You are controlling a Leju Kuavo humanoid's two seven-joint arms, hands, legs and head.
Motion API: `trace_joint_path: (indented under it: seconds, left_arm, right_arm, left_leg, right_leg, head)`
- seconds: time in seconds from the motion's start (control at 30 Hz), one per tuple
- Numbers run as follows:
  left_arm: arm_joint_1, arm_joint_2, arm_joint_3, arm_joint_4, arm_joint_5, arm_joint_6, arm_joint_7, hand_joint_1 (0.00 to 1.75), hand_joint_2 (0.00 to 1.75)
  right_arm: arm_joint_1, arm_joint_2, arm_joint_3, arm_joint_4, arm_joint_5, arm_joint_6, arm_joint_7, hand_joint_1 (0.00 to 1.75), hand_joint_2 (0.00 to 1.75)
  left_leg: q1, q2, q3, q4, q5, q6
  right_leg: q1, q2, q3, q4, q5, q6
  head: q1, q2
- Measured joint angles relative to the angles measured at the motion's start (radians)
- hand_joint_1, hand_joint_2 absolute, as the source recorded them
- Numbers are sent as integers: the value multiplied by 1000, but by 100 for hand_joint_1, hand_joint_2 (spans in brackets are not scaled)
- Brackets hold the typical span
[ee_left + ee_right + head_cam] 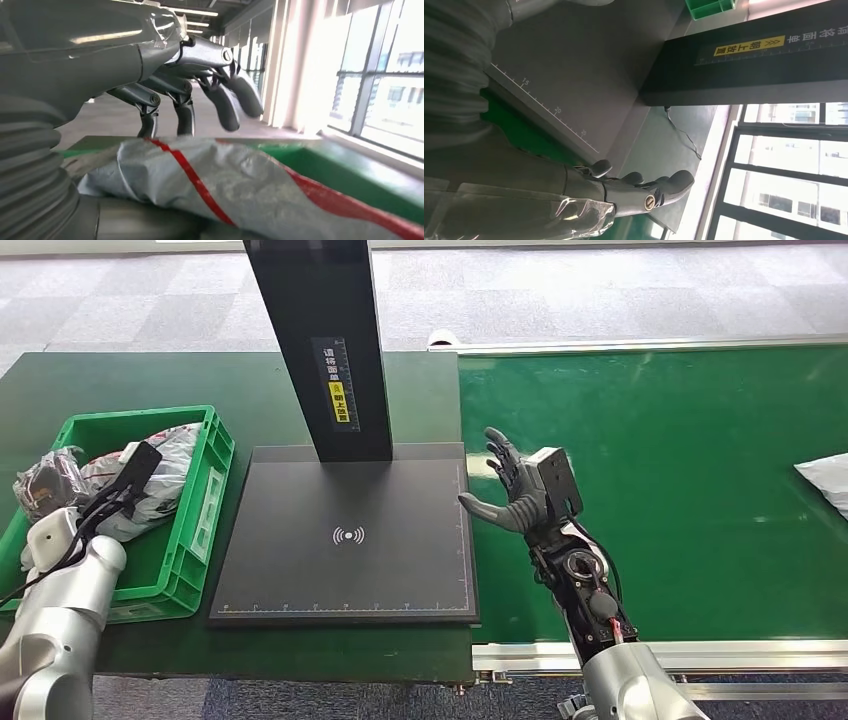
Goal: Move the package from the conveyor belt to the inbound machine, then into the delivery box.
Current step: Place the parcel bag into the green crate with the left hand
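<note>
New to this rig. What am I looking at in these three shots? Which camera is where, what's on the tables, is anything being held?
It is a two-armed humanoid robot. The wide shot looks down from its head; the other two come from cameras behind each wrist, so they look turned.

In the head view, the black pad with the wireless symbol and tall post is the inbound machine. Left of it stands a green delivery box with bagged packages inside. Right of it runs the green conveyor belt, with a white package at its far right edge.

The right hand is open over the belt beside the machine, holding nothing. The left hand hovers open over a grey, red-striped package in the box, not gripping it.
</note>
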Motion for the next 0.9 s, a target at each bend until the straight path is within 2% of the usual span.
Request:
trace_joint_path:
  seconds: [0.13,0.27,0.4,0.57,0.63,0.8,0.87,0.9]
  left_arm:
    - [2,-5,8,-27,73,128,-112,0,175]
    - [7,-12,11,-55,107,173,-156,0,175]
    - [50,-41,35,-184,150,233,-299,0,175]
    - [101,-130,116,-414,247,236,-575,0,175]
    - [107,-168,137,-476,313,236,-657,0,175]
    - [116,-224,150,-563,422,233,-718,0,175]
    - [135,-236,121,-593,535,196,-731,0,175]
    - [151,-241,93,-613,609,148,-727,0,175]
  right_arm:
    - [10,0,0,-5,-6,-6,6,0,175]
    - [14,0,0,-8,-7,-7,7,0,175]
    - [15,2,1,-8,-7,-8,4,0,175]
    - [14,5,1,-8,-9,-17,-10,0,175]
    - [14,5,1,-8,-10,-20,-15,0,175]
    - [15,4,1,-8,-10,-21,-22,0,175]
    - [15,3,1,-8,-10,-23,-28,0,175]
    - [15,2,1,-8,-10,-23,-33,0,175]
  left_leg:
    - [0,0,0,0,0,0]
    - [0,0,0,0,0,0]
    - [0,0,0,0,0,0]
    - [0,0,0,0,0,0]
    - [-1,0,0,0,0,0]
    - [0,0,1,0,0,0]
    - [0,0,1,0,0,0]
    - [0,0,1,0,0,0]
  right_leg:
    - [0,0,0,0,0,0]
    - [0,0,0,0,0,0]
    - [0,0,0,0,0,0]
    - [0,0,0,0,0,0]
    - [-1,0,0,0,0,0]
    - [-1,0,0,0,0,0]
    - [-1,0,0,0,0,0]
    - [-1,0,0,0,0,0]
  head:
    - [0,0]
    - [0,0]
    - [0,0]
    - [0,0]
    - [0,0]
    - [0,0]
    - [0,0]
    - [0,0]
